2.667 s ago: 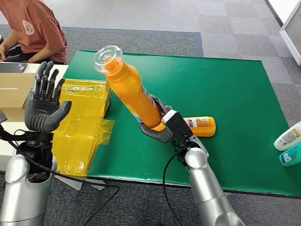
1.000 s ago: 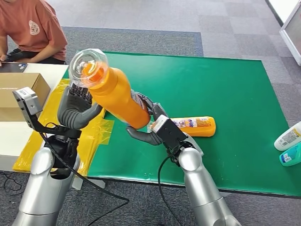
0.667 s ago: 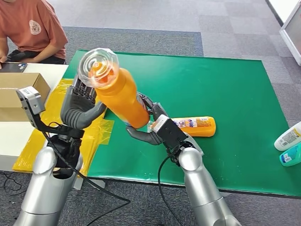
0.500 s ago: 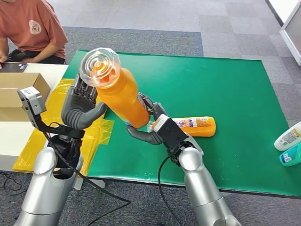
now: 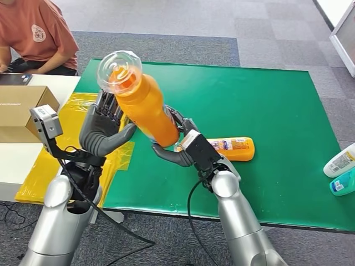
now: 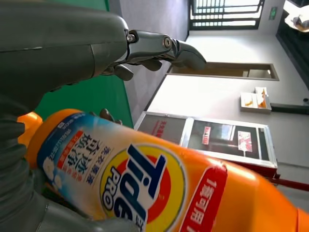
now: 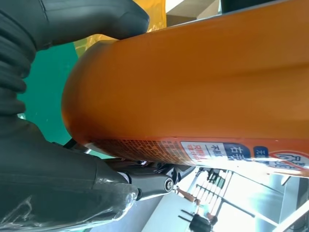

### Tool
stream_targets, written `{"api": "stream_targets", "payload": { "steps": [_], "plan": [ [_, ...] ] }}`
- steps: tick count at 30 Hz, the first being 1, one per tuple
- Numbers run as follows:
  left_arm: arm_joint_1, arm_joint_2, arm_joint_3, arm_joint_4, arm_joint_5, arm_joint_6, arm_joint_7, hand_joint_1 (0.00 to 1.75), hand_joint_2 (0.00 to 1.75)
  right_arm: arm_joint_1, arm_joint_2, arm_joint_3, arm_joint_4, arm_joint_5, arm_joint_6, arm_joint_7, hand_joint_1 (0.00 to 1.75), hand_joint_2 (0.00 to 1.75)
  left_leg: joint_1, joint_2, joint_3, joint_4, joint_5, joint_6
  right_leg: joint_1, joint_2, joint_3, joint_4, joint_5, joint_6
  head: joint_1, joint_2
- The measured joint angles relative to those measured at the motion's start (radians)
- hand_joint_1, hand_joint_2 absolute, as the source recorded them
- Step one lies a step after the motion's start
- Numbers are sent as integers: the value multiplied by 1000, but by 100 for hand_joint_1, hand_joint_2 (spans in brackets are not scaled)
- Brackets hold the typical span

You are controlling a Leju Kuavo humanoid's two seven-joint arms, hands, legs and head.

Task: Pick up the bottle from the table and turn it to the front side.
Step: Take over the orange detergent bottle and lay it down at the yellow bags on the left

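The bottle (image 5: 144, 105) is glossy orange plastic with a clear plastic cap (image 5: 119, 71) and a smooth printed label (image 6: 120, 179). The mat (image 5: 259, 111) looks matt green. At 9 o'clock, yellow film (image 5: 86, 144) is shiny and wrinkled; the box (image 5: 19, 108) is matt cardboard.

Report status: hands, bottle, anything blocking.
Right hand grips the orange bottle at its base, tilted, cap up-left. Left hand open beside the bottle, front label facing it. Second orange bottle lies on the mat; nothing blocking.
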Motion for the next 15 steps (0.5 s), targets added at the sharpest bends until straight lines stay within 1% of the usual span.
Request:
{"api": "stream_targets", "payload": {
  "steps": [9, 15],
  "plan": [
    [-3, -5, -42, -1, 1, -2, 5, 0, 175, -8, 4, -23, 44, 16, -5, 4, 175, 175, 0, 0, 0, 0, 0, 0, 0, 0, 0, 0, 0, 0, 0, 0],
    [-23, -17, -67, 0, -5, 7, 19, 0, 175, -23, 15, -26, 68, 30, -4, 2, 175, 175, 0, 0, 0, 0, 0, 0, 0, 0, 0, 0, 0, 0, 0, 0]
  ]
}}
